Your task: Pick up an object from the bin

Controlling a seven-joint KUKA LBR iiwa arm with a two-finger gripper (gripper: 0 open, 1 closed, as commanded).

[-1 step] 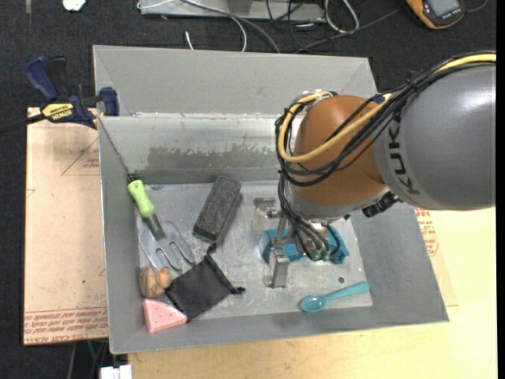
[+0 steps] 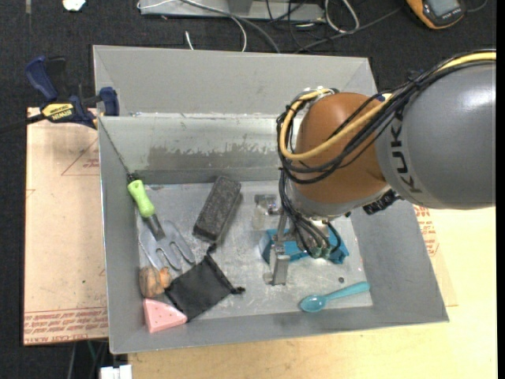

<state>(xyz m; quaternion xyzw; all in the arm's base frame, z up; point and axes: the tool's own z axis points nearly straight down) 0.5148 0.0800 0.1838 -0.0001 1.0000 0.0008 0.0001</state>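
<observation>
Blue plastic piece [image 2: 293,252] sits under the gripper [image 2: 273,240], between the fingers, which look spread wide with nothing gripped. Its long axis runs across the line joining the fingers, and most of it lies off to the arm side. You look set for a straight close. Teal spoon [image 2: 335,296] lies just beyond the front finger, so steer clear.

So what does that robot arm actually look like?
A thick, rounded grey arm with black lettering starting "KU". Its wrist wears a glossy orange dome cover, looped by yellow and black cables. Below is a small grey metal gripper.
</observation>
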